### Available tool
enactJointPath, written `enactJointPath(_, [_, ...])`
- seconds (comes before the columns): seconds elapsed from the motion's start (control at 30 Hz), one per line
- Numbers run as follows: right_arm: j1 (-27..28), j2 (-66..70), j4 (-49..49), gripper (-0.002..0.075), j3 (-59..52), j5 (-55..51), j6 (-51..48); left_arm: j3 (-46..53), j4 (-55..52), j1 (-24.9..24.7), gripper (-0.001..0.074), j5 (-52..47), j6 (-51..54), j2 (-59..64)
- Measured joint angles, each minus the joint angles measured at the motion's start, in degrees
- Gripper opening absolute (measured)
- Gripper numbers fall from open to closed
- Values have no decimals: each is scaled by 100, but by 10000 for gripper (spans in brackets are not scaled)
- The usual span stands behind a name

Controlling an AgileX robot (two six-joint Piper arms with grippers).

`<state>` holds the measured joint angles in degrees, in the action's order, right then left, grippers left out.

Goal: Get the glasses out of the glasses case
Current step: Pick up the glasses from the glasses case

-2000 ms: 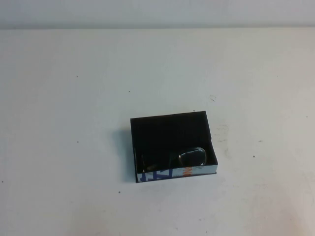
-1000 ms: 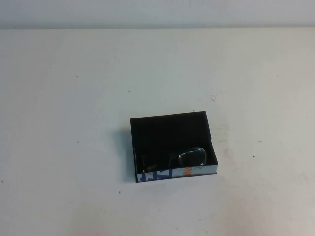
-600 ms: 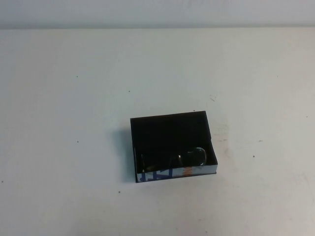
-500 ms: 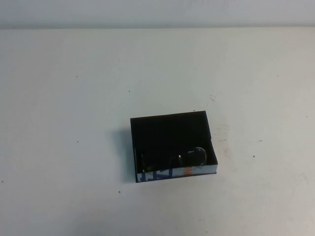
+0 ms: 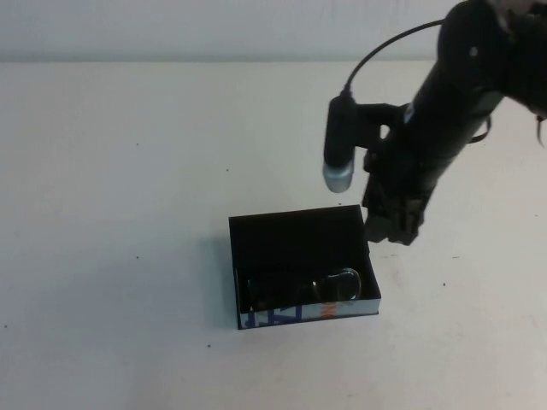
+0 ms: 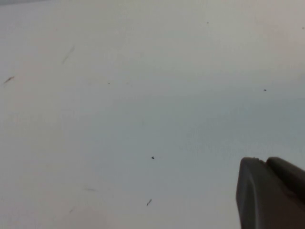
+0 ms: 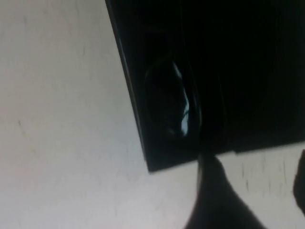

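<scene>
The glasses case (image 5: 291, 237) is an open black box with a white printed front wall, lying at the middle of the table. The black glasses (image 5: 309, 287) lie folded inside it against the front wall. My right gripper (image 5: 391, 225) hangs open and empty just above the case's far right corner. In the right wrist view the right gripper (image 7: 255, 188) is over bare table beside the case (image 7: 248, 71), with a lens of the glasses (image 7: 174, 102) showing. My left gripper (image 6: 264, 161) is shut and empty over bare table, out of the high view.
The white table (image 5: 111, 213) lies all round the case, with a few small dark specks. The right arm (image 5: 453, 94) reaches in from the far right, and its wrist camera (image 5: 338, 145) hangs above the case's far edge.
My right arm has come into the high view from the far right and now hangs over the case's far right corner. The glasses still lie in the case.
</scene>
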<state>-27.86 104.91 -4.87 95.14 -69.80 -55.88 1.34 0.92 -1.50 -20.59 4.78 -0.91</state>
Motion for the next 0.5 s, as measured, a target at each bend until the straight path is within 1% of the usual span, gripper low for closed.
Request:
enactJointPath(0.17, [-267, 753, -397, 253, 698, -11, -789, 0, 0, 0, -5, 0, 0, 0])
enactJointPath(0.27, [-457, 1072, -436, 211, 868, -11, -990, 0, 0, 0, -5, 0, 0, 0])
enactJointPath(0.4, [-664, 1283, -449, 198, 904, -11, -1045, 0, 0, 0, -5, 0, 0, 0])
enactJointPath(0.5, [-763, 1297, -475, 211, 904, -11, -1033, 0, 0, 0, -5, 0, 0, 0])
